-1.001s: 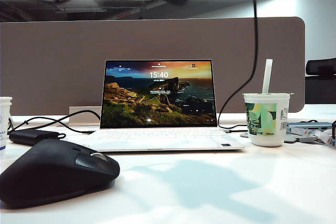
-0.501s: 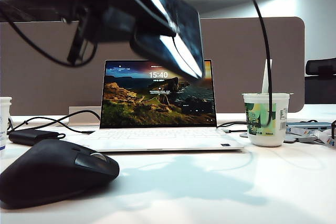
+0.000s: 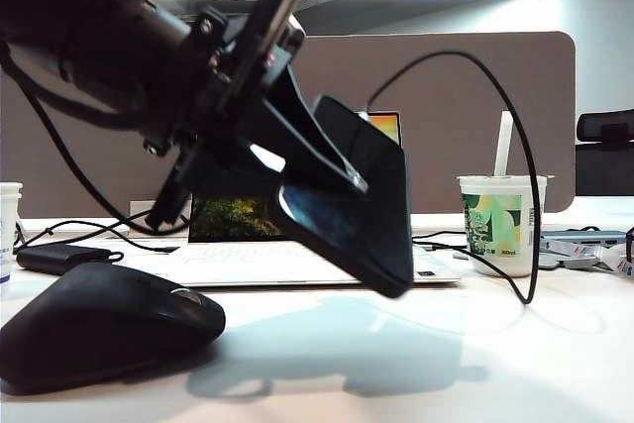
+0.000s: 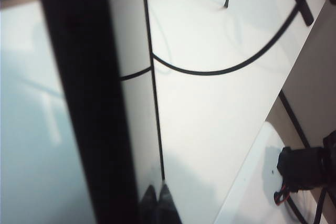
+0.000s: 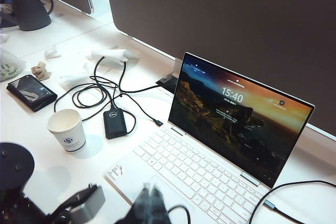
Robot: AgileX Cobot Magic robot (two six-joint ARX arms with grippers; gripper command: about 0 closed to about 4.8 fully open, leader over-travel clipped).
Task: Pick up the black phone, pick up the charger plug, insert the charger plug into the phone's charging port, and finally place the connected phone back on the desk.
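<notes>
The black phone (image 3: 367, 215) hangs tilted above the desk (image 3: 446, 364), in front of the laptop, with my left gripper (image 3: 315, 173) shut on it. In the left wrist view the black phone (image 4: 84, 103) shows edge-on, its glossy screen mirroring the desk, with the left gripper (image 4: 156, 195) closed at its rim. A thin black cable (image 3: 495, 76) arcs from behind the phone's upper edge down to the desk. The charger plug and the charging port are hidden. My right gripper (image 5: 149, 196) is shut above the laptop's front edge, with a cable loop (image 5: 181, 211) beside its fingertips. Whether it pinches that cable I cannot tell.
An open white laptop (image 3: 238, 263) stands mid-desk before the grey-brown partition (image 3: 475, 116). A black mouse (image 3: 99, 329) lies front left and a power brick (image 3: 59, 258) behind it. A green cup with straw (image 3: 502, 225) stands right. A paper cup (image 5: 67, 129) stands beside the laptop.
The left arm has come down from the top of the exterior view, bringing the phone low in front of the laptop. The thin cable has swung into a wide arc on the right.
</notes>
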